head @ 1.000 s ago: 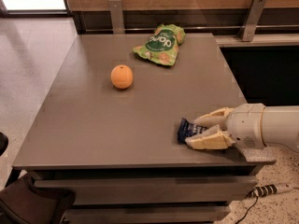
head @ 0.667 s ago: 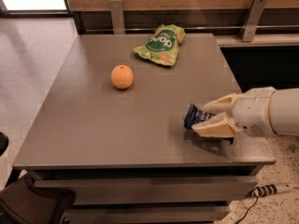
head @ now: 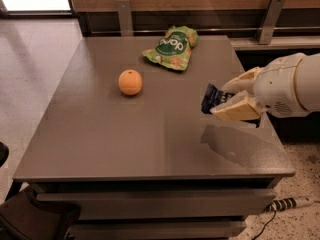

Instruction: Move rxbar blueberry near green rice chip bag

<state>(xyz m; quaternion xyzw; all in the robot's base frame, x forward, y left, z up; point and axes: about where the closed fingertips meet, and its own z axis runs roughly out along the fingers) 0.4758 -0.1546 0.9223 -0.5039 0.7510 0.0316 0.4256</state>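
Gripper [head: 220,100] at right side of table [head: 100,134], reaching in from the right edge, w/ both cream fingers [head: 239,110] clamped on the dark blue snack bar [head: 210,98]. Bar is held up off the tabletop, tilted, its free end sticking out left of the fingers; shadow on the surface just below it. Green chip bag [head: 172,48] lies flat near the back edge, approx centre, well apart from the bar. Orange [head: 130,82] sits further left, nearer the front than the bag, touching neither. White arm [head: 292,86] fills the right edge. Power strip [head: 292,203] on floor, bottom right
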